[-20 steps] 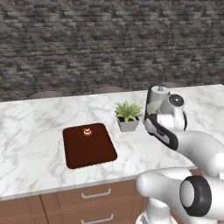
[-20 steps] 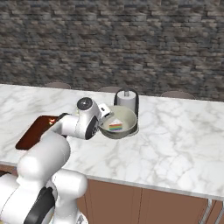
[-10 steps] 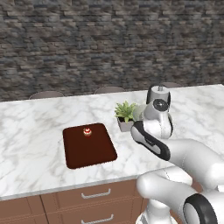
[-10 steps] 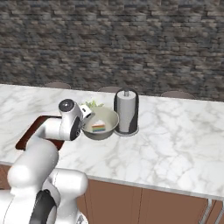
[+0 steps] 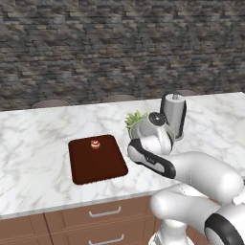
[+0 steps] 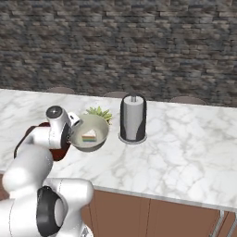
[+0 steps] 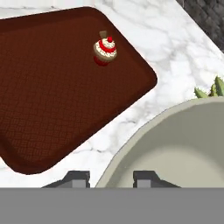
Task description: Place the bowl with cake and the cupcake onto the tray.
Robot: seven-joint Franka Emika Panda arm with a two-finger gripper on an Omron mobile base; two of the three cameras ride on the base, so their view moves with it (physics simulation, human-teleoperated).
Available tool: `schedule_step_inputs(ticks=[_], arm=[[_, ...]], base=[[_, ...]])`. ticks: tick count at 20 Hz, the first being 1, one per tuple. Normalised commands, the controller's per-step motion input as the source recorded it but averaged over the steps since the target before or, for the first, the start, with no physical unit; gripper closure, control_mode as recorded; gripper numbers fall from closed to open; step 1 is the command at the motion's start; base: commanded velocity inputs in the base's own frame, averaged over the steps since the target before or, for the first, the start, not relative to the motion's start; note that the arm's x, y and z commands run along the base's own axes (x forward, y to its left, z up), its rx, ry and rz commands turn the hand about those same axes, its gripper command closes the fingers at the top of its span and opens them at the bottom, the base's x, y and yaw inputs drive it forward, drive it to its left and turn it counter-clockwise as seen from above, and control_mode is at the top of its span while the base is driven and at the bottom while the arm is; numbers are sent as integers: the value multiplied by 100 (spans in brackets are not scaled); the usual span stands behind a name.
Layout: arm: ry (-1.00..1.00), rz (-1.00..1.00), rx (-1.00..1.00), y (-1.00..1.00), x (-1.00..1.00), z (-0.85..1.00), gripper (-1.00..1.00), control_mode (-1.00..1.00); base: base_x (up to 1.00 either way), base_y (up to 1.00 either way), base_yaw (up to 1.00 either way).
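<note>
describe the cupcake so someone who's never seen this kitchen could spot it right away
Start at the marble counter below the stone wall and find the dark reddish-brown tray lying flat on it. The cupcake stands near the tray's far edge, the lone item on it. It is tiny, red and brown with a white top, far smaller than the pale bowl with cake nearby.

You see the cupcake (image 7: 105, 51) standing on the tray (image 7: 52, 96); the bowl's (image 7: 175, 148) pale rim straddled by the fingertips (image 7: 148, 178).
</note>
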Motion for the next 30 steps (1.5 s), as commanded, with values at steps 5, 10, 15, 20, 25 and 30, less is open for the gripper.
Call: schedule_step_inputs(ticks=[5,10,15,20,25,30], arm=[[2,11,0,73,-1,0,100,-100],[0,9,0,67,-9,6,100,-100],[0,9,0,66,-1,8,100,-100],[0,9,0,65,0,3,100,-100],[4,7,0,51,0,0,100,-100],[7,5,-1,27,0,-5,100,-100]], base=[[0,0,0],[0,0,0],[0,0,0],[0,0,0],[0,0,0],[0,0,0]])
